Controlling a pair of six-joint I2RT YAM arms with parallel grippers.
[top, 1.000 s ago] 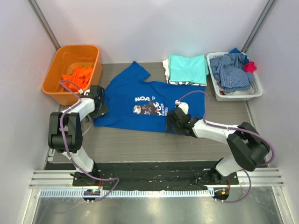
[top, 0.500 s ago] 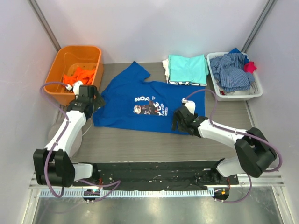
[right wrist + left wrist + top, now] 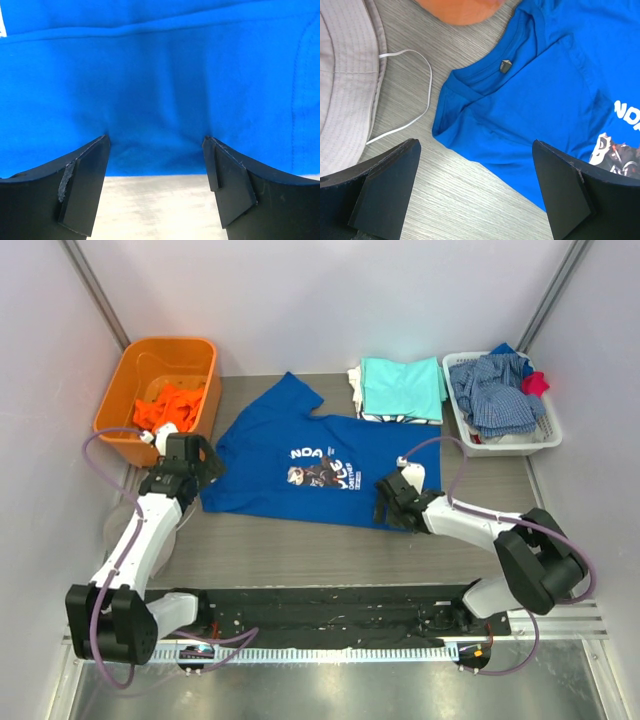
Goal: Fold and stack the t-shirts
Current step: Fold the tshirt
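Observation:
A royal blue t-shirt (image 3: 300,465) with a chest print lies spread flat on the table, collar to the left. My left gripper (image 3: 203,466) hovers open above its collar corner; in the left wrist view the gripper (image 3: 475,146) spans the blue t-shirt's (image 3: 545,100) edge with nothing between the fingers. My right gripper (image 3: 388,504) is at the shirt's near hem on the right. In the right wrist view it (image 3: 156,139) is open, both tips down on the blue cloth (image 3: 160,75) just inside the hem. A folded aqua t-shirt (image 3: 402,388) tops a stack at the back. An orange t-shirt (image 3: 165,405) lies crumpled in the bin.
An orange bin (image 3: 160,343) stands at the back left, close to my left gripper. A white basket (image 3: 505,444) at the back right holds a blue checked garment (image 3: 495,390) and a red cloth (image 3: 536,382). A white cord (image 3: 407,85) lies beside the collar.
My left arm has swung its elbow outward and its gripper has risen over the collar corner. The right gripper has slid a little right along the hem.

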